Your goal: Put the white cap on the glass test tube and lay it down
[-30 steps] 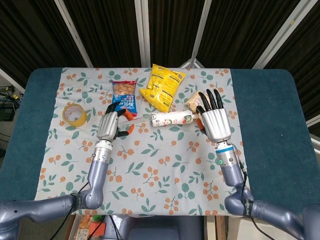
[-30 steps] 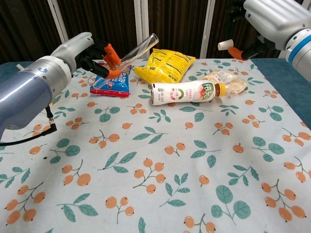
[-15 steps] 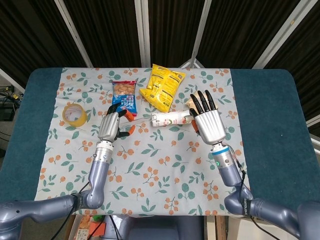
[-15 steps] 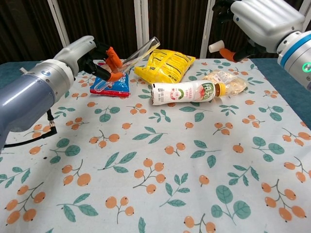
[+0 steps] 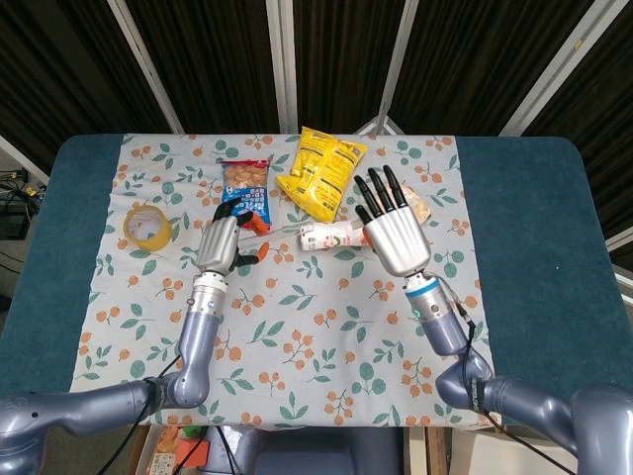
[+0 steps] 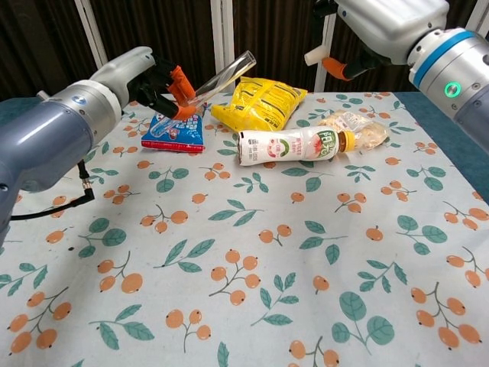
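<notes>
Tablecloth [image 6: 252, 275]: we see a floral cloth over the table.
Right hand [image 6: 386, 23]: we see it raised above the yellow snack bag [image 6: 260, 102], pinching the white cap [image 6: 312, 56].
Left hand [image 6: 141, 76]: we see it grasping the glass test tube [image 6: 218, 76], tilted, open end toward the cap, well apart.

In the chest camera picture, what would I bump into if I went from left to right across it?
left hand → glass test tube → yellow snack bag → white cap → right hand
</notes>
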